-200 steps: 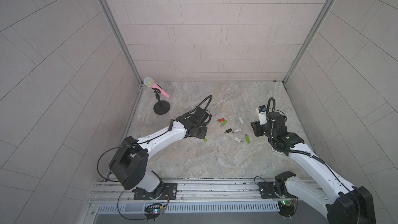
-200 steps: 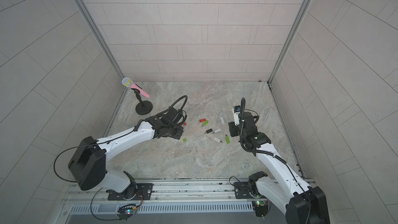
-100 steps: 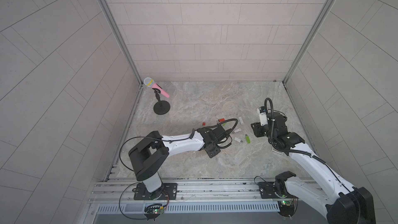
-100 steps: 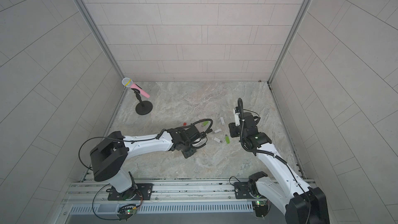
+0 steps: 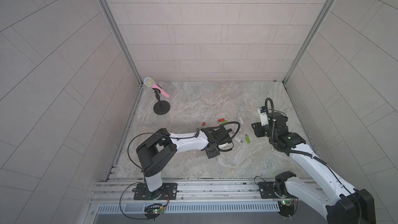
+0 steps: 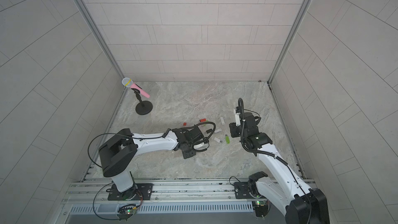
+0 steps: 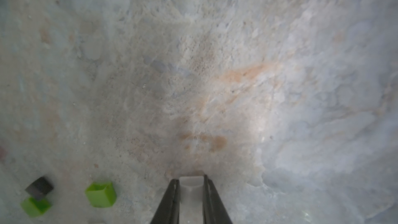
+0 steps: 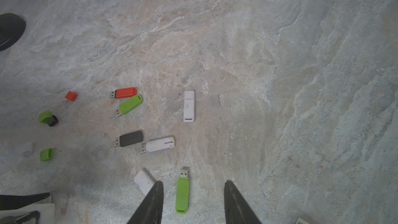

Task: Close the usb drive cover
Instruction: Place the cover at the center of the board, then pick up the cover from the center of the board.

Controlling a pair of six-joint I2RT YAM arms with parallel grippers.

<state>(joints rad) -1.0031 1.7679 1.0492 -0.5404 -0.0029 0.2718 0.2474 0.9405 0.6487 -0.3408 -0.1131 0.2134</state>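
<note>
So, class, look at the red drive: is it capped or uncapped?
Uncapped: the red drive shows its bare metal plug, and the red cap lies apart from it.

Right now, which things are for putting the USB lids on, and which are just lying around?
For the job: white plastic cap in the left gripper; uncapped green plastic USB drive by the right gripper; loose red plastic cap.
Just lying about: pink microphone on its black round stand.

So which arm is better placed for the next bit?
Probably left: left jaws pinch a white cap, ready for the uncapped white drive. The right jaws hang open near the green drive, holding nothing.
</note>
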